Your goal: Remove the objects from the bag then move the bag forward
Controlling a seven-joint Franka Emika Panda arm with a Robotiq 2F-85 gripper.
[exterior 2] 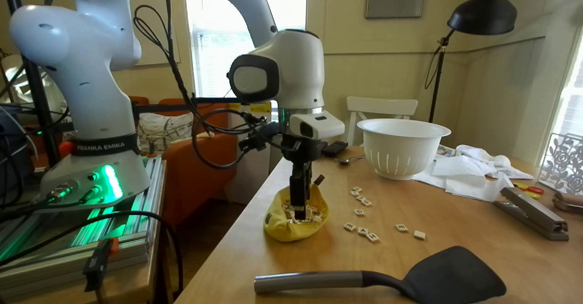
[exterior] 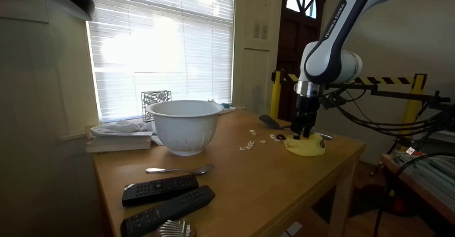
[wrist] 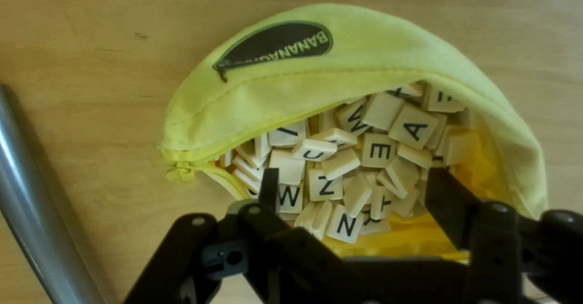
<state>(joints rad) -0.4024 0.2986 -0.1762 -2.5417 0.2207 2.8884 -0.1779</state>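
Yellow bag (wrist: 378,53): on the worktop (exterior 2: 319,256), directly below the hand (wrist: 355,183); its unzipped mouth gapes around the fingertips (wrist: 448,203);
Hand: released; 2 fingers spread apart, pointing down, with cream lettered tiles (wrist: 325,185) in view between them;
Contact: cannot tell whether fingertips touch the heap in the bag;
Loose tiles (exterior 2: 359,212): several, scattered on the worktop near the bag;
Spatula (exterior 2: 378,279): flat on the worktop, near the bag but apart from it;
White colander (exterior 2: 401,151): upright, well apart from bag and hand
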